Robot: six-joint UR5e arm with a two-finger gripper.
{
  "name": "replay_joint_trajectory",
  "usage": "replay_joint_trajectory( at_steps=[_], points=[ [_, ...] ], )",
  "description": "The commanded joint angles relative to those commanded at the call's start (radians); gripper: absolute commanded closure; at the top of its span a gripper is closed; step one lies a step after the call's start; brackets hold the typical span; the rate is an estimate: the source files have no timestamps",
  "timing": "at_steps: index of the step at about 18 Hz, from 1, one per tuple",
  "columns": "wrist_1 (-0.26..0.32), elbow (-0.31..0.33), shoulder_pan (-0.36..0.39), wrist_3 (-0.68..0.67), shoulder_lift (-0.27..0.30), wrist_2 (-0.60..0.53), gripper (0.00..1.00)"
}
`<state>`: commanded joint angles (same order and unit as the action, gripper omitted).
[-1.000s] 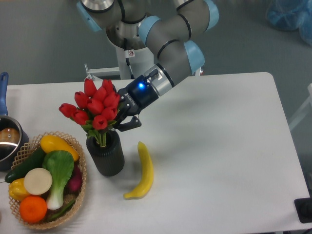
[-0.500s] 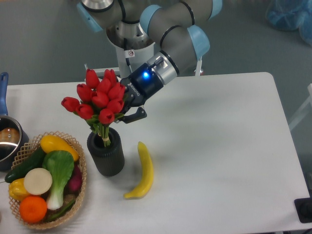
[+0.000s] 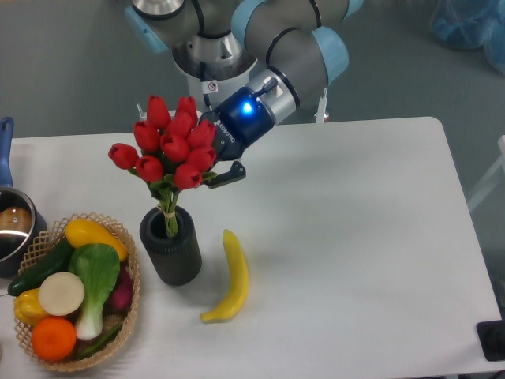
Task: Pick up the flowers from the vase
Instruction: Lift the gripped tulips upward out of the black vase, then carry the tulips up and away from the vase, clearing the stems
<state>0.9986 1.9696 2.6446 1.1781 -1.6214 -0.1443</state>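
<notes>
The flowers [image 3: 170,148], a bunch of red tulip buds on tied green stems, are lifted high, with only the stem ends still inside the mouth of the vase [image 3: 171,249]. The vase is a short dark ribbed cylinder standing on the white table. My gripper [image 3: 211,170] reaches in from the right, behind the buds, and is shut on the flowers just under the heads. One black finger [image 3: 227,175] shows to the right of the bunch; the other is hidden by the buds.
A yellow banana [image 3: 230,277] lies just right of the vase. A woven basket [image 3: 131,316] of fruit and vegetables sits at the front left. A metal pot [image 3: 12,223] with a blue handle is at the left edge.
The gripper has risen and shifted slightly right, drawing the flowers upward so more stem shows above the vase. The vase has stayed put.
</notes>
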Motion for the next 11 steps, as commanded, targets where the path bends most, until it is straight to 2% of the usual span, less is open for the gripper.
replay_joint_trajectory(
  at_steps=[7, 11],
  points=[
    [-0.003, -0.003, 0.032, -0.081, 0.029, 0.058, 0.51],
    [-0.003, -0.035, 0.063, -0.133, 0.029, 0.074, 0.51]
  ],
)
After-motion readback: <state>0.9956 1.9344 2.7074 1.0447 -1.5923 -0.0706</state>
